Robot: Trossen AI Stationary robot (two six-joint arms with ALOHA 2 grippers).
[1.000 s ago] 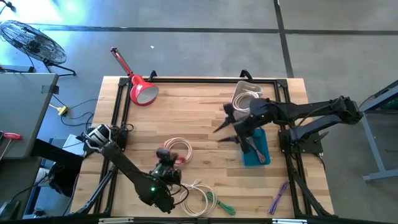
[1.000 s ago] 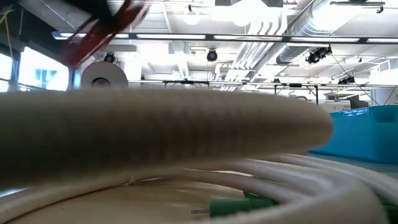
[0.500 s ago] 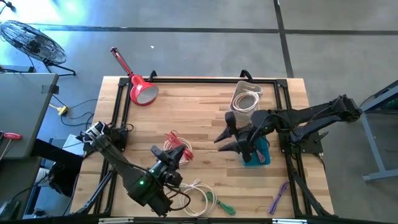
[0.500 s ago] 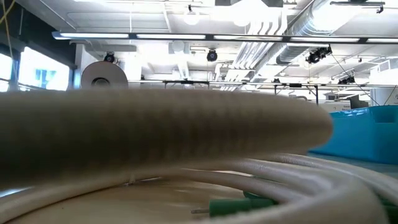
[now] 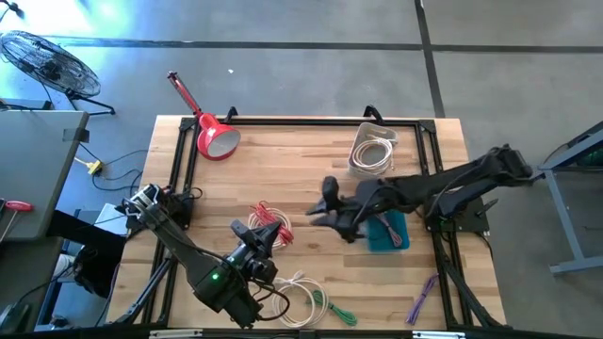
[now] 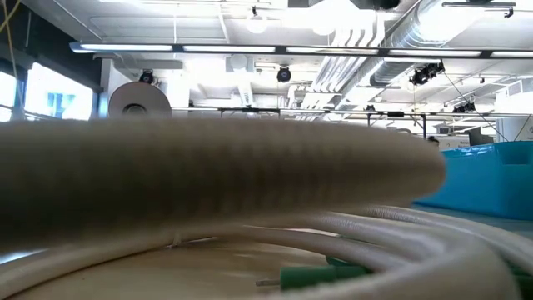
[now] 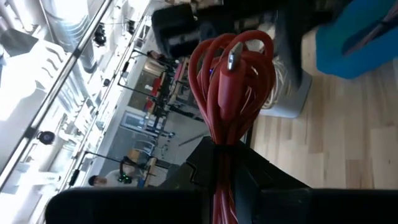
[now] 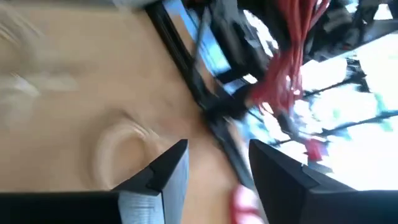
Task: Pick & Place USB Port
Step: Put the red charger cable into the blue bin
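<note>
Left gripper (image 5: 265, 233): lifted above the wooden table (image 5: 283, 160), toward the front edge on the left arm's side; its fingers are clamped tight on a bundled red cable (image 5: 268, 218), which the left wrist view shows as a bunch of loops (image 7: 233, 78) standing out of the closed jaws with a metal plug tip in among them.

Red cable: off the table surface, held in the air, between the left gripper and the right gripper, closer to the left one.

Right gripper (image 5: 322, 200): stretched out over the middle of the table, reaching toward the red cable but clear of it; its two fingers (image 8: 163, 177) are partly open and nothing sits between them.

Blue bin (image 5: 388, 231): on the table just to the right of the right gripper, on the right arm's side, with a cable lying in it.

Clear cup (image 5: 373, 149): near the table's far edge, beyond the blue bin, holding a pale coiled cable.

White cables (image 5: 301, 299): loose coils at the table's front edge, just beside the left gripper, with a green cable (image 5: 332, 309) next to them; they fill the low view (image 6: 250, 175).

Red lamp (image 5: 209, 127): at the table's far left corner.

Purple cable (image 5: 420, 298): near the table's front right edge.
</note>
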